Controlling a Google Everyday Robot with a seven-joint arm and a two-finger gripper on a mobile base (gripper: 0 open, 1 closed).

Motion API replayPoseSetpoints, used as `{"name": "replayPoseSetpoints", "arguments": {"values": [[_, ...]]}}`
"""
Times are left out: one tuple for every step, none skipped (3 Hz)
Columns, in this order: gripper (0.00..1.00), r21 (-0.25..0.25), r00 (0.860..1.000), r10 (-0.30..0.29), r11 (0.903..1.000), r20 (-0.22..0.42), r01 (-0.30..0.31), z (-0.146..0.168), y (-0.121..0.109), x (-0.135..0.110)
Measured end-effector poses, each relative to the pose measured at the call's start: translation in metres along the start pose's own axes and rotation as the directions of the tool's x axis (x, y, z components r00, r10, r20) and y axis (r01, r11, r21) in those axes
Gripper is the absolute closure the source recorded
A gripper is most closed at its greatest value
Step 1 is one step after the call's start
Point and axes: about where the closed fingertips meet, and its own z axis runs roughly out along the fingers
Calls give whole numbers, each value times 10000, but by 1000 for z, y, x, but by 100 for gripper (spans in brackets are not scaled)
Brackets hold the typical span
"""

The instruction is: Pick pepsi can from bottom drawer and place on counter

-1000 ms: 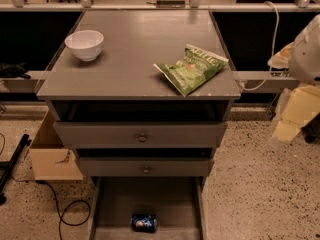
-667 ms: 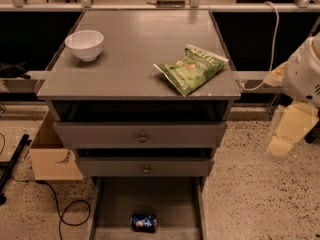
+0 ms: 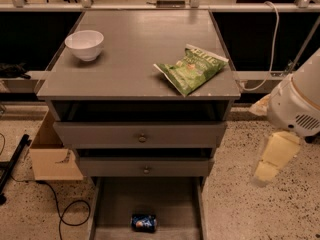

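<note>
The task is at its opening step, the reach toward the can, with nothing grasped yet. The pepsi can (image 3: 144, 222) lies on its side on the floor of the bottom drawer (image 3: 150, 196), which stands pulled out at the foot of the cabinet; the can sits near the drawer's front edge, about midway between its two sides. The gripper (image 3: 272, 160) hangs off to the right of the cabinet, below the rounded white arm housing (image 3: 299, 100) and over the speckled floor (image 3: 240, 204). It is spread fully open. The can lies well apart from the gripper, lower and off to the left, with the drawer's right side wall between them. By my reading, the next move calls for carrying the gripper left over that wall and then lowering it into the drawer. It must stay clear of the two knobbed drawers (image 3: 142, 134) that stand partly open above, since they overhang the back of the bottom one. The approach would best come from the front and above, with the grip set across the can's round body so that it does not roll away. The tabletop (image 3: 130, 64) already carries a white bowl (image 3: 84, 44) at its left and a green chip bag (image 3: 192, 67) at its right, with bare surface between them for the can.
</note>
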Motion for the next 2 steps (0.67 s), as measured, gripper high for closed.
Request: {"name": "replayPoseSetpoints", "arguments": {"values": [[0, -565, 9991, -257, 9980, 349, 276, 18, 16, -7], [0, -641, 9988, -283, 9975, 402, 308, 20, 18, -8]]}}
